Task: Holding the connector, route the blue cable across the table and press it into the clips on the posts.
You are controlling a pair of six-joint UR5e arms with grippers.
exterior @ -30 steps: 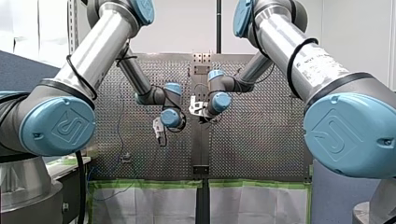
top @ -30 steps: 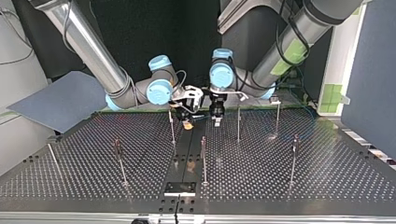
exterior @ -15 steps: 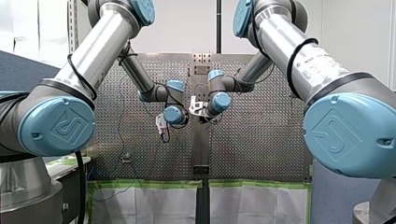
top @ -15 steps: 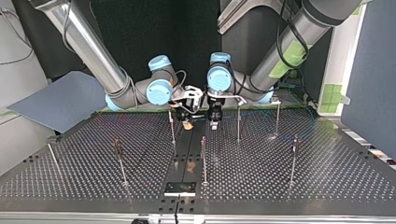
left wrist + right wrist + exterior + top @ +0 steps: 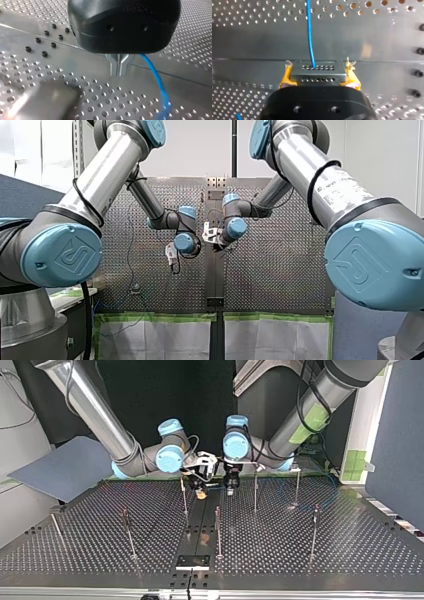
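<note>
My right end effector (image 5: pixel 318 74) is clamped on the grey metal connector block (image 5: pixel 317 73), one yellow pad (image 5: pixel 286 76) on each short side. The thin blue cable (image 5: pixel 309 32) leaves the block's far face and runs straight ahead over the perforated metal table (image 5: pixel 374 30).

In the left wrist view, my left end effector (image 5: pixel 119 67) has its metal fingers pressed together. The cable curves down just beside them, and I cannot tell whether it is pinched.

This looks like the start of routing, with nothing seated yet. To do the step well:

- Keep the block square in the pads.
- Hold the cable lightly taut between the two end effectors.
- Bring the cable over the nearest thin metal post (image 5: pixel 255 491) from above (its clip is too small to make out here), so it drops in rather than sliding down the shaft.
</note>
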